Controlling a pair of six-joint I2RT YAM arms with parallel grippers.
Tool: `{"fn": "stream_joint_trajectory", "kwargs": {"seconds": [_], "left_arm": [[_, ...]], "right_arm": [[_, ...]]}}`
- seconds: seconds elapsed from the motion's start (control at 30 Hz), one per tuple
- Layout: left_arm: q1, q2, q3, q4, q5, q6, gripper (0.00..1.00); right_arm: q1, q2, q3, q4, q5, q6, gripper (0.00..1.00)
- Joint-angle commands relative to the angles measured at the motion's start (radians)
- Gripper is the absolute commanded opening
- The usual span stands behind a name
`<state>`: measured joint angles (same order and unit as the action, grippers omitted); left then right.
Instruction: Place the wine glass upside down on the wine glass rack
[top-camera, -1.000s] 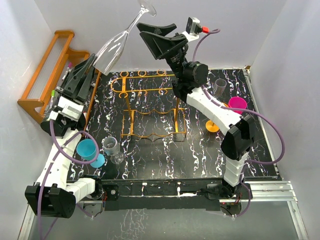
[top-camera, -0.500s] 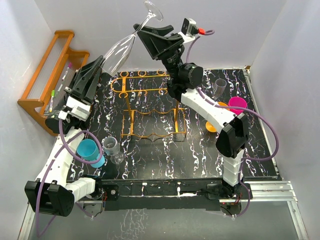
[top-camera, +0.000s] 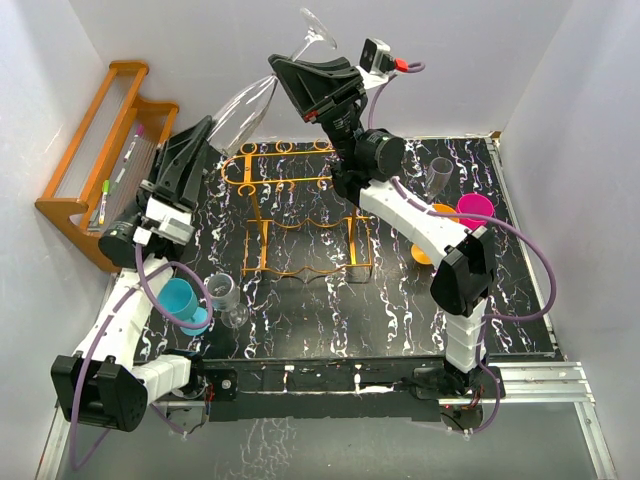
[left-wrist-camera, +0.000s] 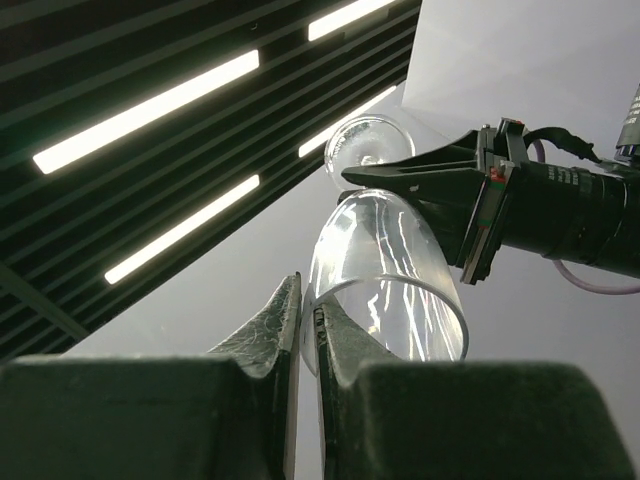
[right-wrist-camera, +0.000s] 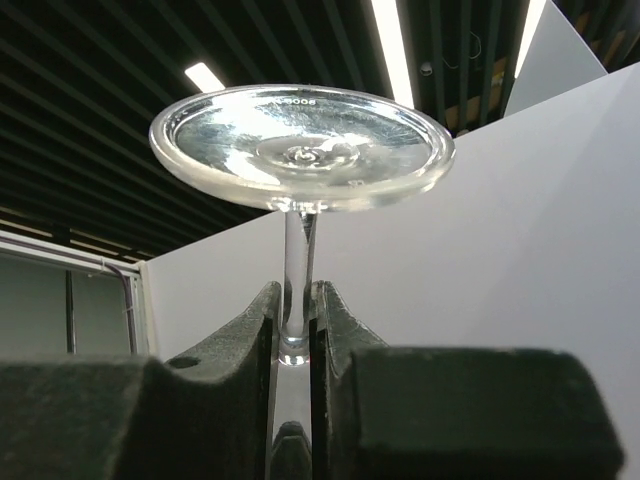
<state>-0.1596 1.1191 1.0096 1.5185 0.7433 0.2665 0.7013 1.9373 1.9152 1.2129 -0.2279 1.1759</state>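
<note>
The wine glass (top-camera: 245, 105) bridges my left gripper (top-camera: 206, 126), pinched on its bowl rim, and my right gripper (top-camera: 280, 78), clamped on its stem; it is passing from the left gripper to the right above the rear left of the wine glass rack (top-camera: 300, 222). My right arm (top-camera: 410, 215) crosses the rack's rear right corner. To the right, an orange cup (top-camera: 425, 252), magenta cup (top-camera: 472, 210) and grey cup (top-camera: 440, 175) block the lane. At front left stand a teal cup (top-camera: 178, 298) and small clear glass (top-camera: 225, 297). The wooden rack (top-camera: 95, 140) closes the left edge. The table (top-camera: 330, 310) strip before the rack is open.
</note>
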Motion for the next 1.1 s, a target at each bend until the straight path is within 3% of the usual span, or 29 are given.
{"fn": "stream_joint_trajectory", "kwargs": {"seconds": [0.0, 0.13, 0.3, 0.37, 0.4, 0.57, 0.73, 0.83, 0.93, 1.07], "left_arm": [[-0.009, -0.003, -0.012, 0.053, -0.008, 0.055, 0.0], [-0.016, 0.0, -0.01, -0.022, -0.002, 0.113, 0.01], [-0.021, -0.009, 0.031, -0.233, -0.074, 0.108, 0.57], [-0.021, -0.012, 0.052, -0.333, -0.069, 0.115, 0.92], [-0.021, -0.015, 0.055, -0.349, -0.074, 0.096, 0.96], [-0.021, -0.043, 0.095, -0.501, -0.104, -0.03, 0.97], [-0.021, -0.043, 0.215, -0.953, -0.157, -0.065, 0.97], [-0.021, -0.007, 0.372, -1.289, -0.271, -0.052, 0.97], [-0.021, 0.067, 0.559, -1.649, -0.403, -0.04, 0.97], [-0.021, 0.037, 0.542, -1.741, -0.565, -0.009, 0.97]], "right_arm": [[0.007, -0.026, -0.015, 0.045, 0.016, -0.027, 0.08], [0.007, -0.051, -0.036, 0.0, 0.028, -0.022, 0.08], [-0.01, -0.157, 0.009, -0.36, 0.067, -0.248, 0.08], [-0.059, -0.176, 0.045, -0.421, 0.043, -0.273, 0.08], [-0.09, -0.183, 0.063, -0.457, 0.034, -0.271, 0.08], [-0.215, -0.247, 0.158, -0.649, 0.017, -0.325, 0.08], [-0.321, -0.296, 0.184, -0.829, 0.022, -0.554, 0.08], [-0.44, -0.324, 0.134, -0.898, 0.024, -0.664, 0.08], [-0.559, -0.347, 0.014, -0.842, -0.009, -0.759, 0.08], [-0.624, -0.367, -0.152, -0.686, -0.11, -0.904, 0.09]]}}
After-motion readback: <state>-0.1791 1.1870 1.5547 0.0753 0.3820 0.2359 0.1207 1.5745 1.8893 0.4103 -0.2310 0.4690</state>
